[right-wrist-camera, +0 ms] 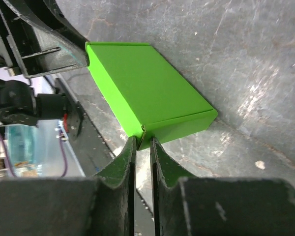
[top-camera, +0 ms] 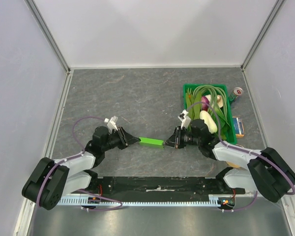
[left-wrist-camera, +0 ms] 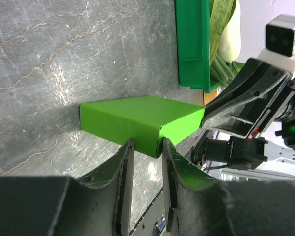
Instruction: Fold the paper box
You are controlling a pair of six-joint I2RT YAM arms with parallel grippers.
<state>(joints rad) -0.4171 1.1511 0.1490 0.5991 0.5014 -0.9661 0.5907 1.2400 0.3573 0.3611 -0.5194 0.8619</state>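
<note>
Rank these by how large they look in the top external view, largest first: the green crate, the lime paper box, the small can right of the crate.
1. Green crate
2. Paper box
3. Small can, smallest

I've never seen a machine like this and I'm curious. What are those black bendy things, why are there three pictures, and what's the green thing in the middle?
The black bendy things are two robot arms. Each ends in a two-finger pincher: the left gripper and the right gripper.

One picture comes from a camera up high, looking down on the grey table. The other two come from small cameras on each wrist, so you see that arm's own fingers up close.

The bright green thing is the paper box, already folded into a flat box shape. Both arms pinch it, one at each end.

On the right sits a dark green crate of vegetables, with a small can beside it.
</note>
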